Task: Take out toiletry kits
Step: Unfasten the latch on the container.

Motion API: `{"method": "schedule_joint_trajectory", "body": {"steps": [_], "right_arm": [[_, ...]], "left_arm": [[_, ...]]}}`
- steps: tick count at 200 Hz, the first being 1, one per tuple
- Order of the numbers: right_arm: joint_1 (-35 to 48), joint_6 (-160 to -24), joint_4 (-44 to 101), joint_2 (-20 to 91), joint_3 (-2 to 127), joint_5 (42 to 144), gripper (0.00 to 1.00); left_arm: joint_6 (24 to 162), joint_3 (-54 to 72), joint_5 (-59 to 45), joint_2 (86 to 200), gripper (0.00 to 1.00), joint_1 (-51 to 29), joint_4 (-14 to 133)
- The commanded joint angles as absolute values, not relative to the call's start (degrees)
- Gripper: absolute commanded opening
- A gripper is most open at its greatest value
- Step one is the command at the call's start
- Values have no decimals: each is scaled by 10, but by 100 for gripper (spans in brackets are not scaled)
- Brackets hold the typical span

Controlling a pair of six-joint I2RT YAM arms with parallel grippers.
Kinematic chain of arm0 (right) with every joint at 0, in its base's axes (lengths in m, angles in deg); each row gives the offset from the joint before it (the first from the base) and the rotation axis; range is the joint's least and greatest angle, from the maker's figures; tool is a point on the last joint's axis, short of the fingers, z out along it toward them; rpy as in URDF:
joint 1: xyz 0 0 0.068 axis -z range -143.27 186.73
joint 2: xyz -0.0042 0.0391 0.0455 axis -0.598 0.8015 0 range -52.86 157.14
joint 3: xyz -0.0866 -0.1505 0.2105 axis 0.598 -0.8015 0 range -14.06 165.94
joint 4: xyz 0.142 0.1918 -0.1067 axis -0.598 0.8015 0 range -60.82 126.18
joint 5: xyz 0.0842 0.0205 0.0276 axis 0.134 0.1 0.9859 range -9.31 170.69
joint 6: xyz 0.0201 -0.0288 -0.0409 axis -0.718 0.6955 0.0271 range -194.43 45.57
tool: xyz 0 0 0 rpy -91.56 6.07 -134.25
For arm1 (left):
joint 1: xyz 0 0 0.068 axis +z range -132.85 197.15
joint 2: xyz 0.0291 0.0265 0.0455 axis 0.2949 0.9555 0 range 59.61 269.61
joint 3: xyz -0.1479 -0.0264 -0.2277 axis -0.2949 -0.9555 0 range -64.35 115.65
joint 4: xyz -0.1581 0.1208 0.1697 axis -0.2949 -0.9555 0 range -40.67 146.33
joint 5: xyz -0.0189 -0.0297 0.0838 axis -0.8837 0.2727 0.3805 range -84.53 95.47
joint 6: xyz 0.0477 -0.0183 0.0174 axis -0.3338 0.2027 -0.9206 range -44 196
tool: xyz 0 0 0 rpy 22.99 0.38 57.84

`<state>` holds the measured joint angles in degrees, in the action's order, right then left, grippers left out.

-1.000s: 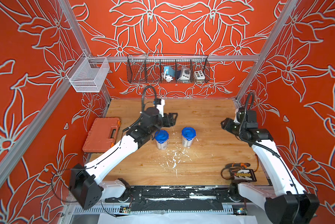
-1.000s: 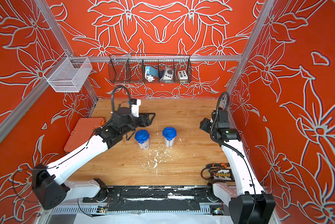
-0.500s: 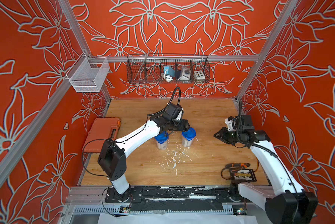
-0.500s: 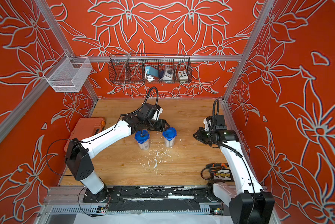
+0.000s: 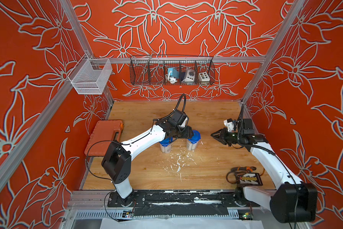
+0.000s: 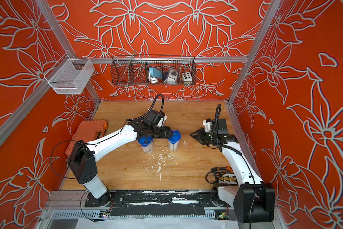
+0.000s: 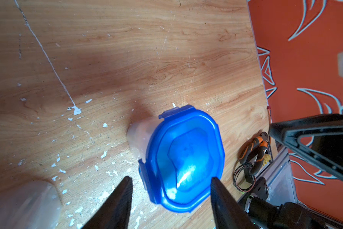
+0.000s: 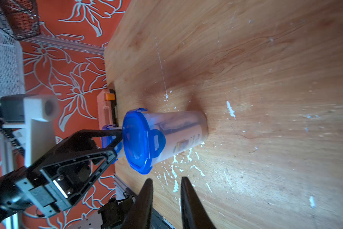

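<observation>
**Counter layout.** Two clear tubs with blue clip lids stand upright, side by side, at the middle of the wooden counter [image 5: 216,111]: the left tub [image 5: 165,146] and the right tub [image 5: 192,144]. Both lids are clipped on. An orange tool case [image 5: 105,136] lies at the left edge. Orange-handled pliers [image 5: 244,169] and a small black board with wires [image 5: 250,178] lie at the near right. White flecks [image 5: 178,160] are scattered just near of the tubs.

**Toiletry kits.** The toiletry kits [image 8: 184,142] are contained inside the closed tubs. Through the clouded wall of the right tub, a labelled item is seen in the right wrist view. The other pieces cannot be told apart.

**Left pincer.** The left pincer [image 7: 170,179] is positioned over the lid of the right tub [image 7: 184,158], with the arm crossing above the left tub. Its jaws are spread, one to each side of the lid's edge. Whether the lid is touched cannot be told.

**Right pincer.** The right pincer [image 5: 212,135] is held low, to the right of the right tub and apart from it, with its tips pointed at the tub. In the right wrist view its fingers [image 8: 146,190] are seen with a narrow gap between them, and nothing is pinched.

**Walls.** A black wire basket [image 5: 171,71] holding small devices is hung on the far wall. A white mesh basket [image 5: 89,77] is hung at the far left.
</observation>
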<state>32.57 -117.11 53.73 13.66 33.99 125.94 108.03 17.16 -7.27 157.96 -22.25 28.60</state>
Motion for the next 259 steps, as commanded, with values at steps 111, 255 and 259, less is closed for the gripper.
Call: {"method": "schedule_joint_trajectory", "body": {"steps": [111, 255, 259], "right_arm": [[322, -1314, 260, 159, 225, 1372, 39], [271, -1503, -89, 301, 155, 1410, 46], [271, -1507, -97, 306, 155, 1412, 46]], "left_arm": [[1116, 144, -77, 1604, 52, -225, 335], [1129, 95, -68, 1586, 47, -225, 332], [1129, 95, -66, 1586, 47, -225, 332]]}}
